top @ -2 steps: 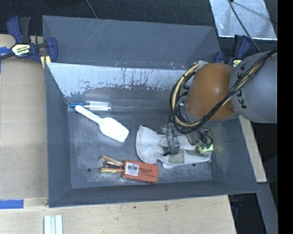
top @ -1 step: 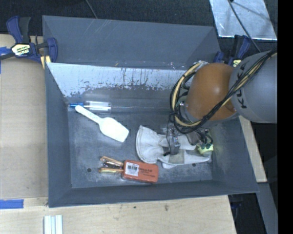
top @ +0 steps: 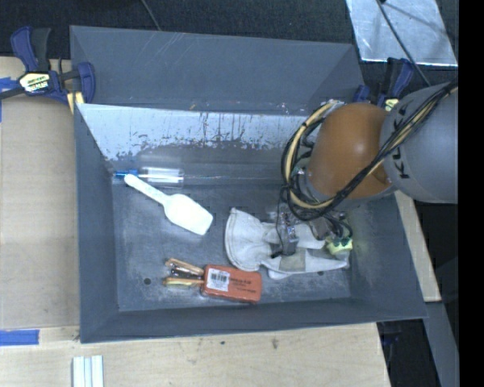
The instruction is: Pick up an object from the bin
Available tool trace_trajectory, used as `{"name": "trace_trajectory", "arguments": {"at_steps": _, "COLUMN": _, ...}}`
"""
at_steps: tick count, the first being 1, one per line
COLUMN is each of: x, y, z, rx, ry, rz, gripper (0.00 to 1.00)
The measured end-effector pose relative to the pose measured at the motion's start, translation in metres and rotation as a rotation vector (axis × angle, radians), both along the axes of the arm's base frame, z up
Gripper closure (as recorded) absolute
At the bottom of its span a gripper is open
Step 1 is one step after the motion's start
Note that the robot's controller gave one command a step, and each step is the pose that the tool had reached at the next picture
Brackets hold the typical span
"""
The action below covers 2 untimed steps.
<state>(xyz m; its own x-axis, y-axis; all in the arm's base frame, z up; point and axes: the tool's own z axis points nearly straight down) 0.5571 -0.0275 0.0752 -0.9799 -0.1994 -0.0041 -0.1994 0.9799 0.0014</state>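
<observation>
A clear tube point(top: 155, 173) with a blue cap lies at the back of the bin point(top: 97, 216), with a white plastic scoop point(top: 173, 208) just beside it. Nearer the front, an orange pack point(top: 234, 285) bears a white barcode label, its print unreadable. Right of it, the gripper point(top: 285, 244) sits on a crumpled white cloth point(top: 244, 240); I cannot tell whether it is clenched or released.

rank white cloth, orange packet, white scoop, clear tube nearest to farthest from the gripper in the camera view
1. white cloth, directly beneath the gripper
2. orange packet, front of bin, slightly left
3. white scoop, middle left
4. clear tube, back left, along the wall
</observation>
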Motion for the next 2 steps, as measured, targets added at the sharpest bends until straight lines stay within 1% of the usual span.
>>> {"name": "trace_trajectory", "arguments": {"at_steps": 2, "x": -0.001, "y": 0.000, "z": 0.024, "rx": -0.002, "ry": 0.007, "rz": 0.000, "gripper": 1.00}}
